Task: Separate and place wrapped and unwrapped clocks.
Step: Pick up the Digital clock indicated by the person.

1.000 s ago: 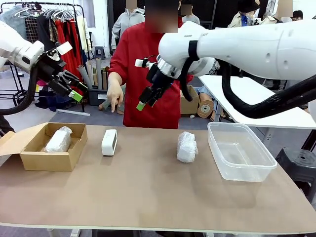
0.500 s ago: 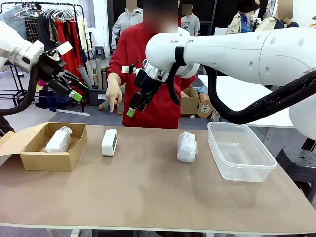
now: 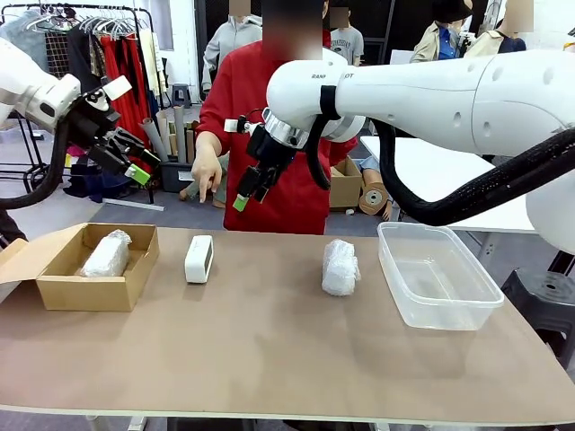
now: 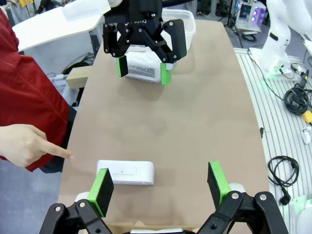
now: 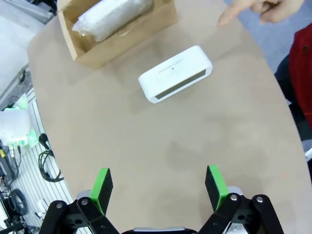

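white bare clock [image 3: 199, 259] stands on edge on the table [image 3: 269, 359], just right of the cardboard box [image 3: 90, 292] and well left of the plastic tub [image 3: 449, 314]. one wrapped bundle [image 3: 106, 254] lies inside the box. a second wrapped bundle [image 3: 340, 267] stands on the table beside the tub, not in it.

right gripper [image 3: 247, 193]: jaws fully apart, nothing held. it hangs high over the table, reached across the middle, above and slightly right of the clock. left gripper [image 3: 142, 165]: jaws fully apart, nothing held, raised over the box, above and left of the clock. a person's hand [image 3: 210, 175] points a finger down toward the clock.

the clock's long axis runs from the robot's side to the person's side. in the right wrist view it lies ahead of the open gripper, skewed to the line between the pads.

assessment: both grippers are about equally near. the right one looks better aimed, though a wrist turn seems needed to close across the clock's narrow width.
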You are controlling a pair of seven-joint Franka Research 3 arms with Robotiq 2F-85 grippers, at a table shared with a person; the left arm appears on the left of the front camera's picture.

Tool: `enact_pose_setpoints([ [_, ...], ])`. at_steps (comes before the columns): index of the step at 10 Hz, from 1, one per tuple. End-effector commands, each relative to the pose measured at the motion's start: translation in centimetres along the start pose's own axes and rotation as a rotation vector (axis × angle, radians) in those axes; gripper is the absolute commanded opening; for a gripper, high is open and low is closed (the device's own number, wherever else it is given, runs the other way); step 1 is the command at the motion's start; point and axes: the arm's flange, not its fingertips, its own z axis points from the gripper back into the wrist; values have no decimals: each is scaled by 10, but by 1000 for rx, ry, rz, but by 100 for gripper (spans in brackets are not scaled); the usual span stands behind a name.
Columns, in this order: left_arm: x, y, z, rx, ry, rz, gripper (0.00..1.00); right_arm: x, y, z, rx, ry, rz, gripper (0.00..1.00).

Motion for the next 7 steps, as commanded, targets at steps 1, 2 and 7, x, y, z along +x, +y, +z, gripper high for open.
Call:
enact_pose_setpoints([
  [1, 0, -1, 2, -5, -3, 3, 100, 27, 19, -4, -5, 56, -30, 100],
  [2, 0, -1, 2, -5, -3, 3, 100, 44, 30, -6, -35, 104, -96, 100],
  [7, 0, -1, 2, -5, -3, 3, 100, 116, 44, -64, -220, 181, -446, 100],
])
